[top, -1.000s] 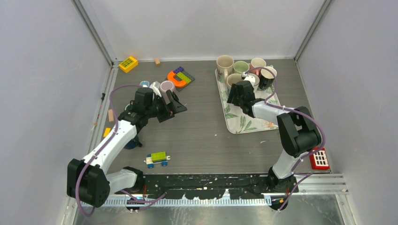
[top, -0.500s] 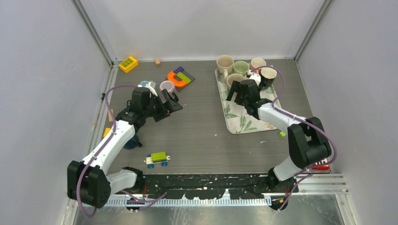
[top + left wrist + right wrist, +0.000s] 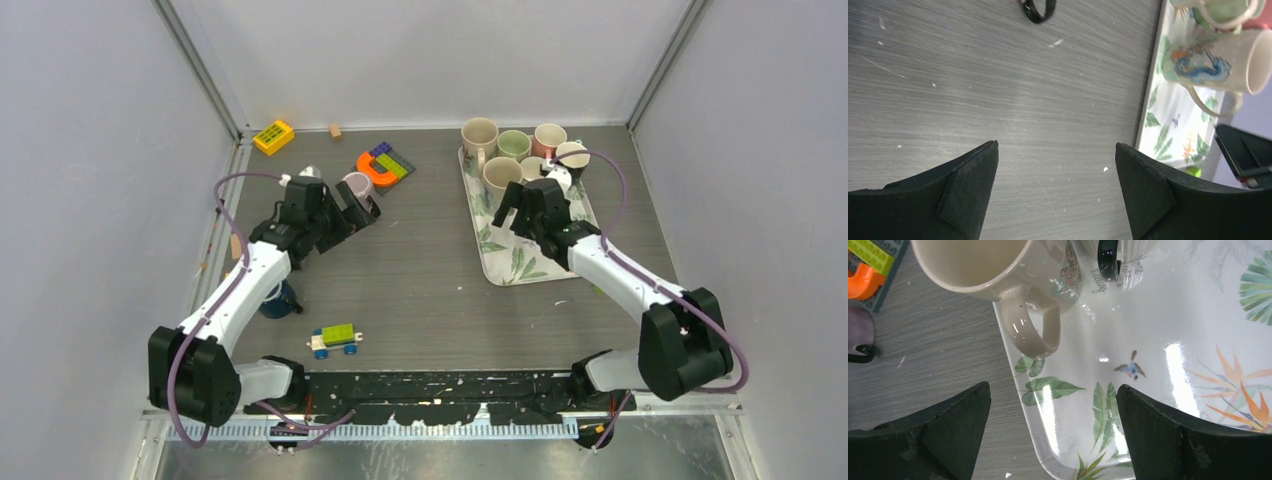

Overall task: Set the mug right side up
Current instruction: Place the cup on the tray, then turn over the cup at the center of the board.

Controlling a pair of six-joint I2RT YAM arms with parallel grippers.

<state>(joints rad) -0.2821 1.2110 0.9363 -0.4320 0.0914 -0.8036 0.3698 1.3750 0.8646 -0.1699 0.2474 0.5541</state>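
A lilac mug (image 3: 355, 184) with a black handle stands on the table near the toy blocks; I cannot tell which way up it is. Its handle shows in the left wrist view (image 3: 1038, 9) and its side in the right wrist view (image 3: 857, 330). My left gripper (image 3: 352, 210) (image 3: 1057, 147) is open and empty, just in front of it over bare table. Several mugs stand open end up on the leaf-print tray (image 3: 520, 262), among them a beige mug (image 3: 498, 171) (image 3: 998, 265). My right gripper (image 3: 512, 212) (image 3: 1053, 387) is open and empty over the tray's left edge (image 3: 1048, 420).
An orange and purple block set (image 3: 382, 165) lies behind the lilac mug. A dark blue round object (image 3: 278, 300) sits beside the left arm. A toy car (image 3: 335, 339) is at the front, a yellow block (image 3: 273, 136) at the back left, a red block (image 3: 682, 340) at the front right.
My left gripper has drawn back to the left, closer to the lilac mug. My right arm has swung to the right and its gripper has shifted slightly right over the tray.
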